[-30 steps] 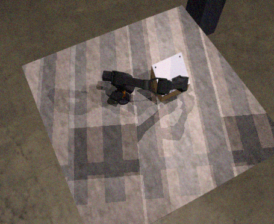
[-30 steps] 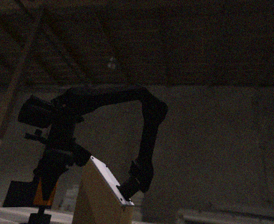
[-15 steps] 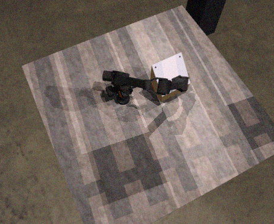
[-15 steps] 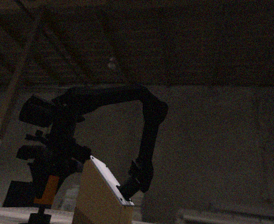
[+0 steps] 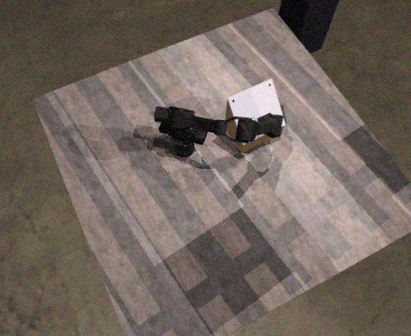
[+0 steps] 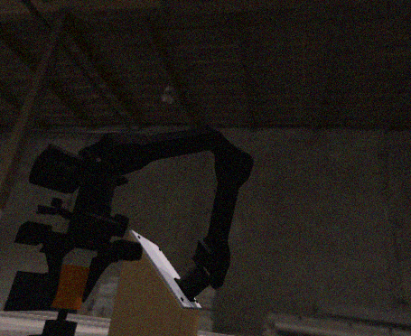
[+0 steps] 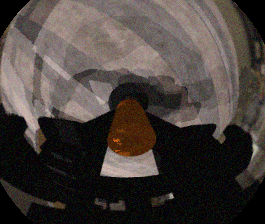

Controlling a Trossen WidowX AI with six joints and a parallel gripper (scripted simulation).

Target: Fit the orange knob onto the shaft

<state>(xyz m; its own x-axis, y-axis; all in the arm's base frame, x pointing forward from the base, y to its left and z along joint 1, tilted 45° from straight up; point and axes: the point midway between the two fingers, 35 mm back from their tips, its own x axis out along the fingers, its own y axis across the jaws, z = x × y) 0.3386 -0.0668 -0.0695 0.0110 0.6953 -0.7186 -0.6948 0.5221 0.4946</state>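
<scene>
The orange knob (image 6: 71, 287) (image 7: 132, 132) is held between the fingers of my gripper (image 6: 72, 282), which is shut on it. In the exterior view the knob leans slightly. The dark shaft (image 6: 62, 314) shows as a short length directly below the knob's lower end, above the dark pedestal (image 6: 59, 328) (image 5: 182, 150) (image 7: 127, 93). A gap remains between knob and pedestal. Whether the shaft's tip is inside the hole cannot be told, and its flat side is hidden. In the wrist view the knob covers part of the round pedestal. In the top view the gripper hides most of the knob.
The arm's base is mounted on a brown wedge block (image 5: 230, 118) (image 6: 139, 298) with a sloping white top plate (image 5: 254, 101) (image 6: 156, 258), close beside the pedestal. A dark post (image 5: 307, 23) stands beyond the table's far corner. The patterned table top (image 5: 297, 181) carries arm shadows.
</scene>
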